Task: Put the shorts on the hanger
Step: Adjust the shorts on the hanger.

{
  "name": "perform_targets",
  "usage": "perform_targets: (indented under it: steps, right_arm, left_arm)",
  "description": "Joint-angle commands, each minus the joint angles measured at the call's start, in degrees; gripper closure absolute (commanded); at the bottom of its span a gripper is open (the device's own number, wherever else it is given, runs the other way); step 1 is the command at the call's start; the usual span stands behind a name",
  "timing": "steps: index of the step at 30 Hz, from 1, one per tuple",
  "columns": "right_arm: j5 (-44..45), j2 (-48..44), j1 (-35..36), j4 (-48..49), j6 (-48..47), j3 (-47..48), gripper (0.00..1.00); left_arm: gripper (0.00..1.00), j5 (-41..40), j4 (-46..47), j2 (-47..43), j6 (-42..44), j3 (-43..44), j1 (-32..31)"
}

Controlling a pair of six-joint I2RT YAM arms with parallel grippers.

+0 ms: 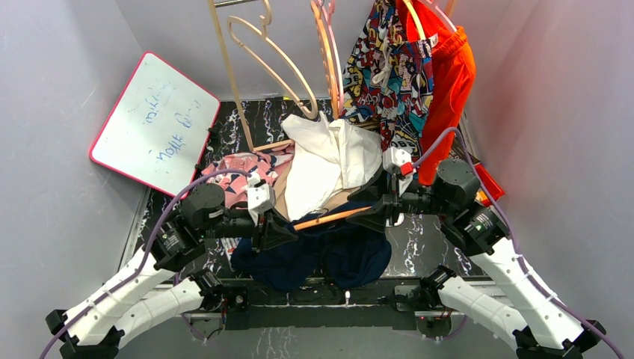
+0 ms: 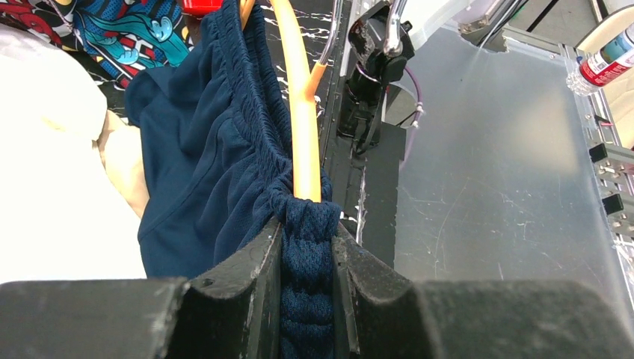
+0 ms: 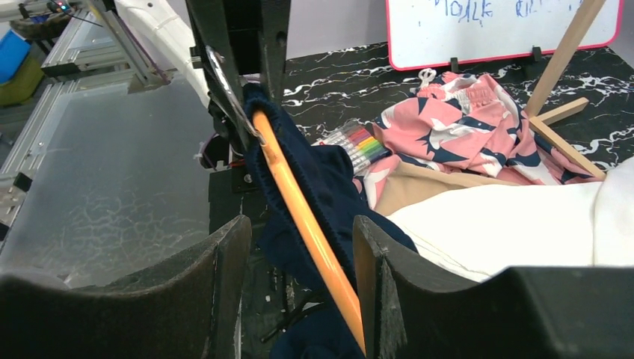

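Note:
The navy shorts (image 1: 314, 260) hang in a bunch between my two grippers over the table's near middle. The orange-tan hanger (image 1: 329, 217) runs across between the grippers, with the shorts' waistband (image 2: 247, 112) gathered along its bar (image 2: 302, 112). My left gripper (image 1: 280, 233) is shut on the end of the waistband (image 2: 308, 228), right where the hanger's end goes into the fabric. My right gripper (image 1: 371, 213) is open; the hanger's bar (image 3: 299, 213) and the shorts (image 3: 321, 176) pass between its fingers (image 3: 299, 222), the bar lying close to the right finger. The hanger's hook is in view.
A white cloth (image 1: 329, 161) and pink patterned shorts (image 1: 235, 170) lie behind the grippers. A whiteboard (image 1: 153, 123) leans at the back left. Comic-print shorts (image 1: 389, 75), orange shorts (image 1: 448, 82) and pale hangers (image 1: 269, 52) hang at the back. Markers (image 3: 359, 140) lie on the table.

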Motion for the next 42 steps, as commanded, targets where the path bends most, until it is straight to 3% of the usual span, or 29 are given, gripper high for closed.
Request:
perform_targets:
  steps: [1,13,24,28,31,32,35,39,42]
  right_arm:
    - [-1.0,-0.4,1.2,3.3,-0.4,0.3,0.4]
    - [3.5,-1.3,2.7,2.4,-2.9,-1.4,0.44]
    - [6.5,1.1,6.4,1.0,-5.3,-1.7,0.49]
    - [8.0,2.5,7.5,1.6,-5.4,-1.9,0.68]
    - [8.8,2.4,7.6,3.7,-4.9,-2.1,0.95]
    - [9.0,2.1,7.6,4.5,-4.6,-2.3,1.0]
    - [10.2,1.1,7.7,6.1,-3.9,-2.5,1.0]
    - [11.1,0.2,7.6,6.7,-3.5,-2.7,1.0]
    - [11.0,0.0,7.6,6.7,-3.3,-2.8,1.0]
  left_arm:
    - [1.0,-0.1,7.4,0.9,0.5,3.7,0.2]
    - [1.0,4.5,11.7,8.7,0.3,6.8,0.2]
    - [1.0,5.6,11.9,9.6,-0.4,9.2,0.2]
    - [1.0,5.3,11.9,8.7,-1.0,8.9,0.2]
    - [1.0,3.8,11.8,7.6,-1.4,8.2,0.2]
    - [1.0,2.9,11.7,7.1,-1.5,7.8,0.2]
    - [0.99,1.2,10.8,5.2,-1.6,6.9,0.2]
    - [0.83,-0.1,8.2,3.6,-1.6,6.4,0.2]
    - [0.56,-0.8,7.0,2.8,-1.6,6.1,0.2]
